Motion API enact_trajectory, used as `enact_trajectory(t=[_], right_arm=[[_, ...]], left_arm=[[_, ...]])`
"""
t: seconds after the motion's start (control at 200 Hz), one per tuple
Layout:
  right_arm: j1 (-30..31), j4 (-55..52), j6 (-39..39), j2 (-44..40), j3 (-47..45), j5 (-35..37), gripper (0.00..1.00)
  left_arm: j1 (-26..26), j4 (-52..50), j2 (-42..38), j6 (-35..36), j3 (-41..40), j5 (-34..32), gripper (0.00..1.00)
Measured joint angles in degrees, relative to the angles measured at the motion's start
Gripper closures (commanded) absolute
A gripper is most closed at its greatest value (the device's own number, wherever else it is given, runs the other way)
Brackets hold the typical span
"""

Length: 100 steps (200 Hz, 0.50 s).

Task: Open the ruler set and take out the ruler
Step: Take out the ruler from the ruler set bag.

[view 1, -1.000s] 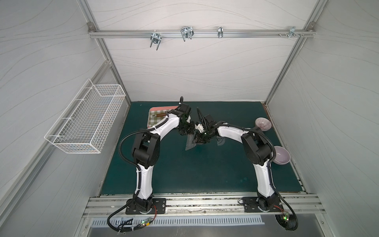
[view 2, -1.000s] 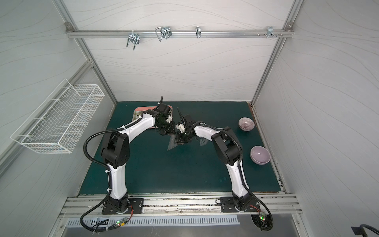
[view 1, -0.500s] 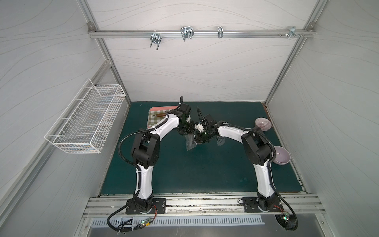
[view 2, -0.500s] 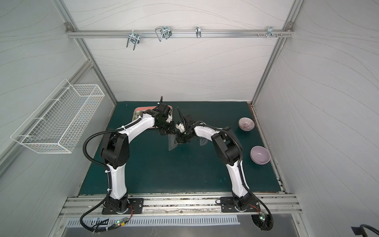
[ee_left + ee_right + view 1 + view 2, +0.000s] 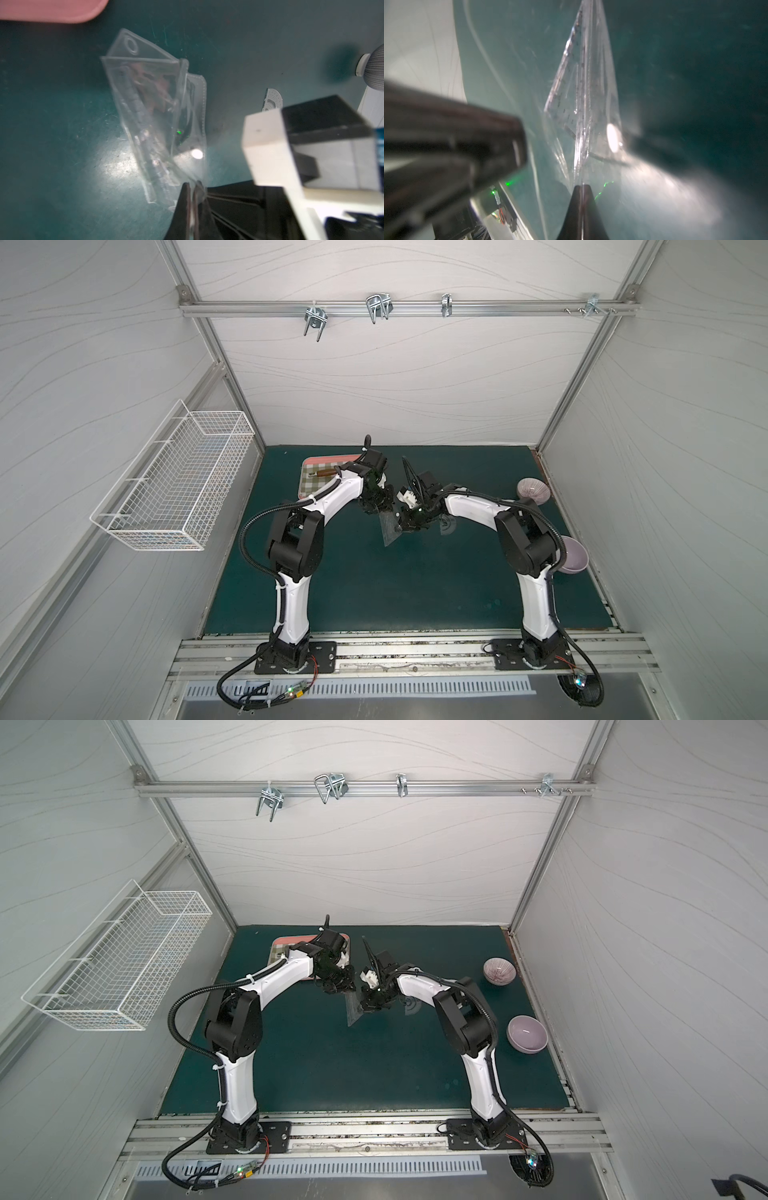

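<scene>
While the ruler set (image 5: 390,529) sits tilted over the green bench (image 5: 415,585) at the centre of both top views, the left claw (image 5: 193,187) and right claw (image 5: 582,189) each pinch an edge of it, jaws closed.

You're in a robot test cell, not a home or shop. What shows it: white panel walls (image 5: 395,385) on aluminium frame posts (image 5: 203,329), a hook rail (image 5: 415,308) across the back, a wire basket (image 5: 174,485) on the side wall, and a green mat (image 5: 395,580) as the work surface. The left arm (image 5: 291,605) and right arm (image 5: 536,601) are bolted to a metal base rail (image 5: 415,649) along the mat's front edge.
</scene>
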Motion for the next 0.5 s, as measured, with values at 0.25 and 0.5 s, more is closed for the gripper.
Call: enact_trajectory(t=[0.25,0.5], right_arm=[[-3.41,-1.31,-0.83,-5.25,-4.52,0.92,1.00],[-5.18,-1.42,-1.22,-7.54,-5.70,0.94,1.00]], left_arm=[[-0.02,0.00,0.02,-0.02,0.00,0.07,1.00],[0.11,0.63,0.04,-0.02,0.00,0.15,1.00]])
